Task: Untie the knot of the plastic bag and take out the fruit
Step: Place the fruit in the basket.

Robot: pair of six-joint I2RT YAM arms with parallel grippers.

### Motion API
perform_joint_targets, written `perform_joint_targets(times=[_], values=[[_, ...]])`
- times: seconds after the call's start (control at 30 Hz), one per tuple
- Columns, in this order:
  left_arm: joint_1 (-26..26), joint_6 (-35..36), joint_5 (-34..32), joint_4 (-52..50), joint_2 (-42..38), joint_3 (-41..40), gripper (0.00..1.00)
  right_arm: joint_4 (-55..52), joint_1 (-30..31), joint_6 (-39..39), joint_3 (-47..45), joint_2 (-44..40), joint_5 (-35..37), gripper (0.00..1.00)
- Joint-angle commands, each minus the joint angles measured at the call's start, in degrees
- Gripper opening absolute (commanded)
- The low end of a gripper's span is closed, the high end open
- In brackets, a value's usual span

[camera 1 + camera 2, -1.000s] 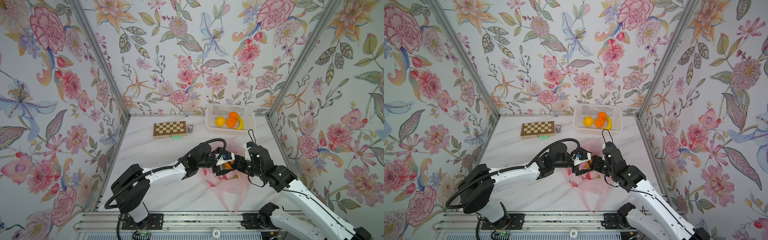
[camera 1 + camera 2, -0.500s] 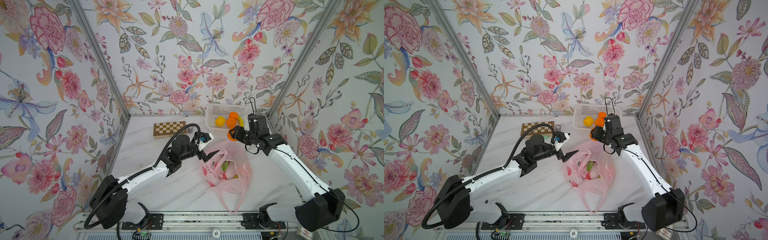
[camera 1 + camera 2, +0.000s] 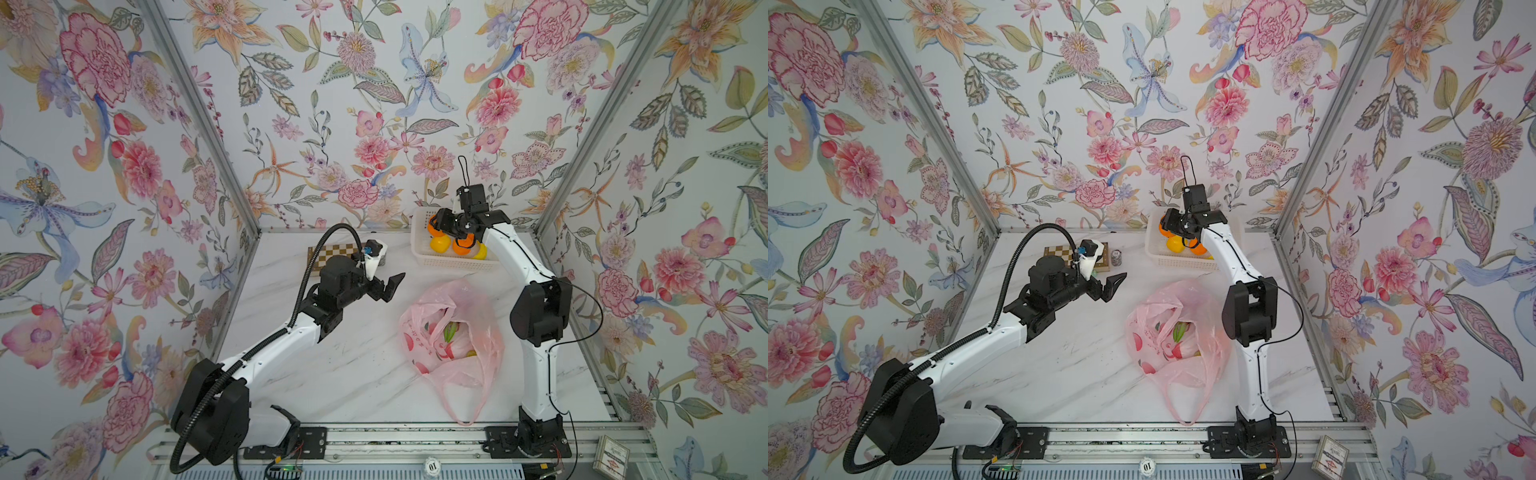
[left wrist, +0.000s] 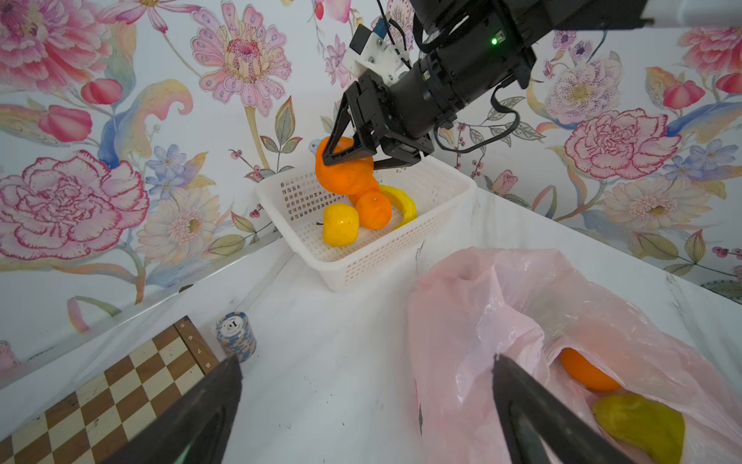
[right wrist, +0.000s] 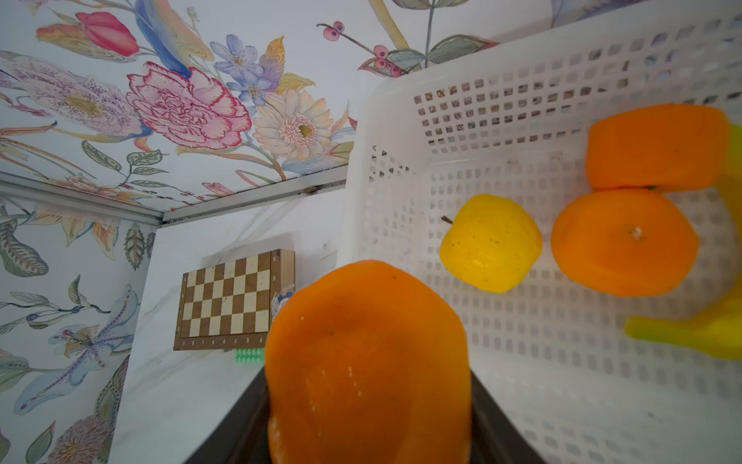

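Gripping an orange (image 4: 345, 176), the right tool (image 4: 351, 160) hangs over the basket (image 4: 361, 277)'s left end; left tool (image 4: 366, 359) open, nearer the bag (image 4: 482, 305).

Poker-chip stack (image 4: 236, 336) stands just beside the chessboard (image 4: 100, 401), near the white basket (image 4: 381, 261).

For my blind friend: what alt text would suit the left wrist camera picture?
The right gripper holds an orange above a white basket containing a yellow fruit, two more oranges and a banana. Nearer lies the open pink plastic bag with a fourth orange and a yellow-green fruit inside, near a chessboard and a chip stack.
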Motion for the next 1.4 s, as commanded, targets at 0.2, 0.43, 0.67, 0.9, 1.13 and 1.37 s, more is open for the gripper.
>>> perform_joint_targets(times=[0.2, 0.43, 0.67, 0.9, 1.13, 1.37], values=[[1.08, -7.09, -2.69, -7.46, -2.28, 1.63, 0.99, -7.3, 1.29, 0.41, 11.17, 11.92, 0.73, 0.52], [1.07, -8.53, -2.38, -9.77, -2.85, 1.34, 0.98, -7.69, 1.18, -0.73, 9.64, 15.46, 1.34, 0.52], [1.1, -8.78, -3.43, -10.42, -3.6, 0.74, 0.98, -7.71, 0.35, -0.76, 12.89, 20.59, 3.13, 0.52], [1.1, -8.63, -3.49, -10.35, -4.38, -0.21, 0.98, -7.6, -0.31, 0.63, 15.09, 23.2, 3.33, 0.64], [0.84, -6.89, -0.84, -9.51, -4.52, -0.24, 0.99, -7.59, -0.07, 1.22, 14.19, 17.06, 3.5, 0.85], [-0.19, -5.7, 3.39, -8.53, -4.3, 0.22, 0.97, -7.43, 0.49, -0.65, 8.1, 5.54, 5.99, 0.88]])
